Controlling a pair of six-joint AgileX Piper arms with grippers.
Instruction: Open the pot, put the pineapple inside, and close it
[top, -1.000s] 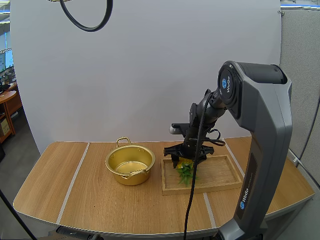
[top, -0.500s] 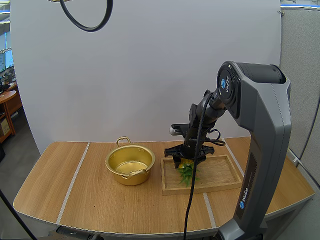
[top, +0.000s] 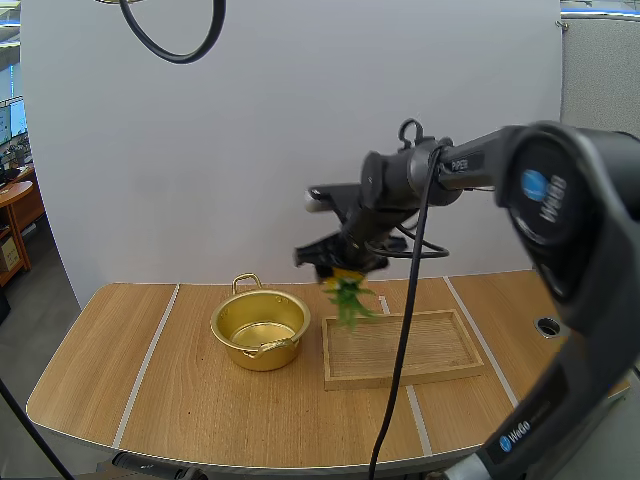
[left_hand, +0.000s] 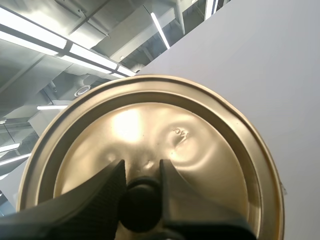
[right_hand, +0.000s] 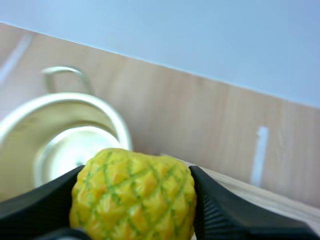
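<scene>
Our right tool grips the pineapple aloft between the open pot and the tray; our left tool clamps the lid by its knob.

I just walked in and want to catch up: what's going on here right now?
The right gripper holds a small yellow pineapple with green leaves in the air, above the pot-side end of the shallow wooden tray, close to the open golden metal pot. The left gripper grips the round golden lid by its black knob. The pineapple is not yet in the pot.
</scene>
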